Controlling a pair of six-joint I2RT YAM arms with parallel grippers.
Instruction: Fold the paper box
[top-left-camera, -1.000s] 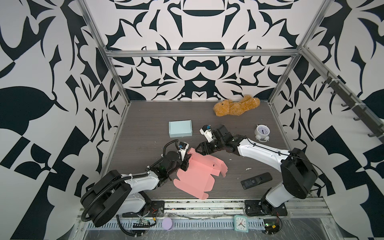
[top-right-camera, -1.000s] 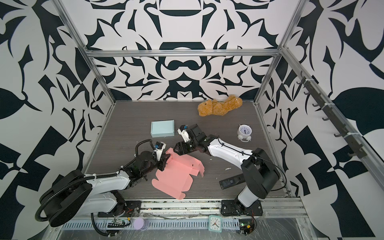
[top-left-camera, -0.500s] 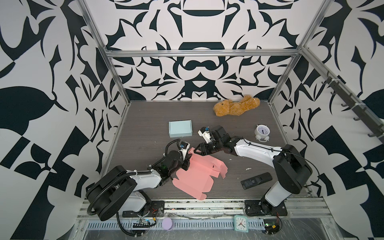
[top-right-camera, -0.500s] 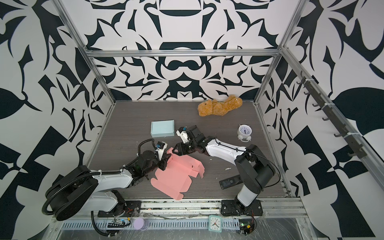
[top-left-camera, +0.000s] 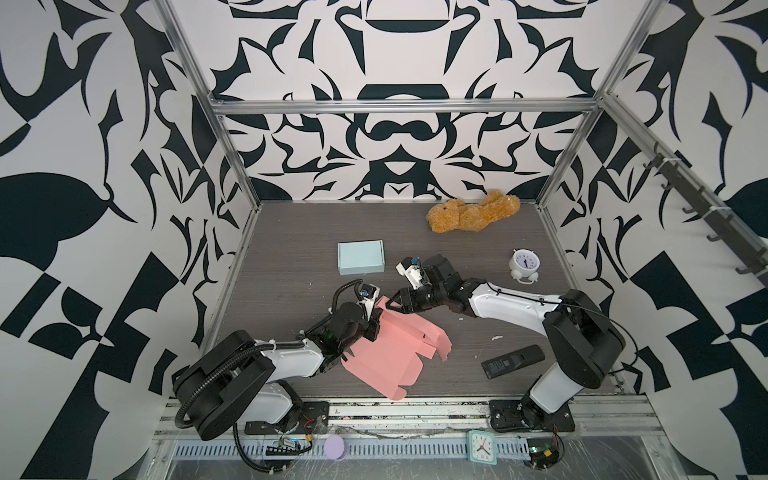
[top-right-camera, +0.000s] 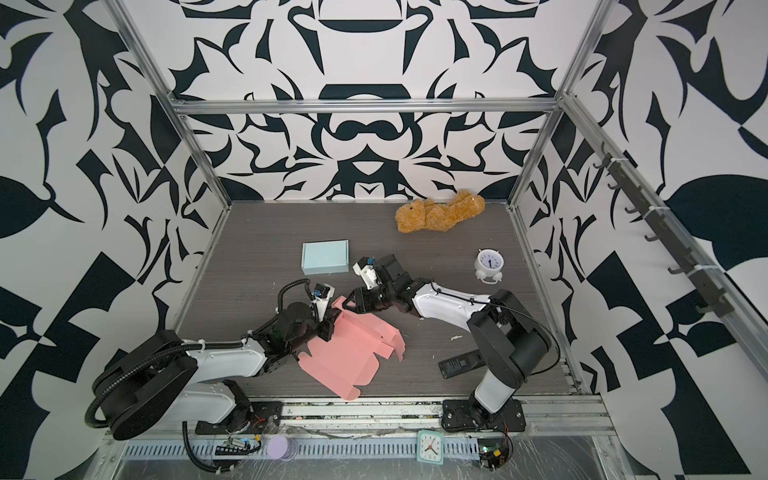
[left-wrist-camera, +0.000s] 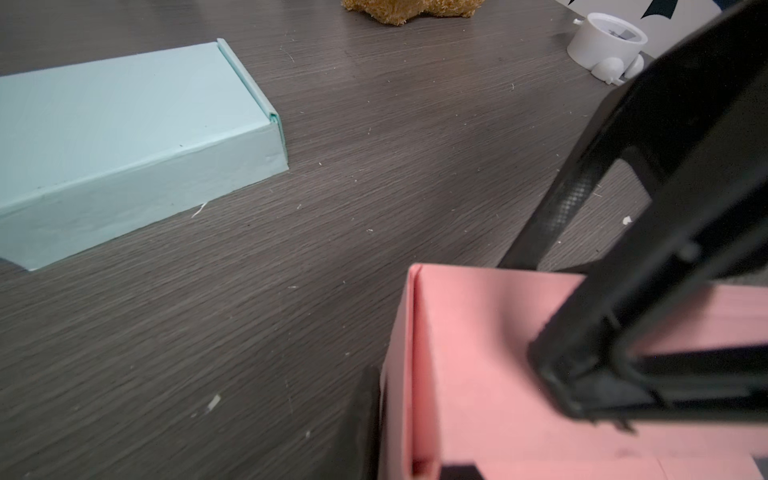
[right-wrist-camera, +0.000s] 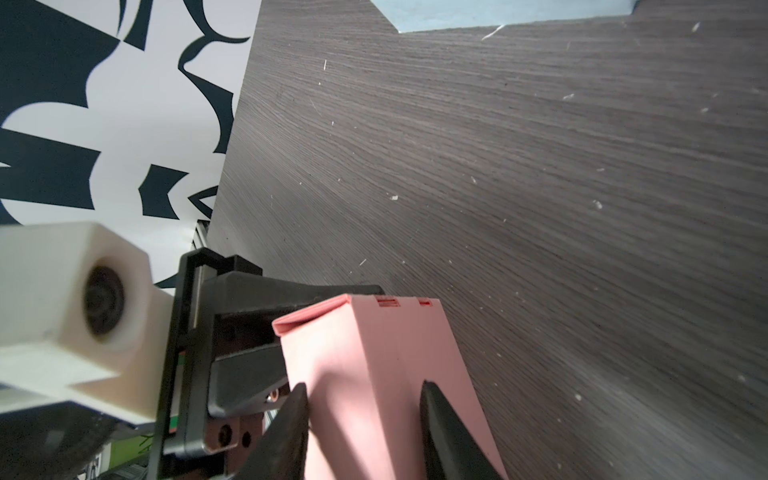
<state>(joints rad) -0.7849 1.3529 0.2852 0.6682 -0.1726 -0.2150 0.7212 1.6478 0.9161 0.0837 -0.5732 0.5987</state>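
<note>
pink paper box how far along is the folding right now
Done: one end wall of the pink paper box is folded over and stands up. In hand: the left pincer is shut on that wall and the right pincer straddles it; whether it grips is unclear. Left: the big panel and side flaps lie spread open, so most folding remains.
</note>
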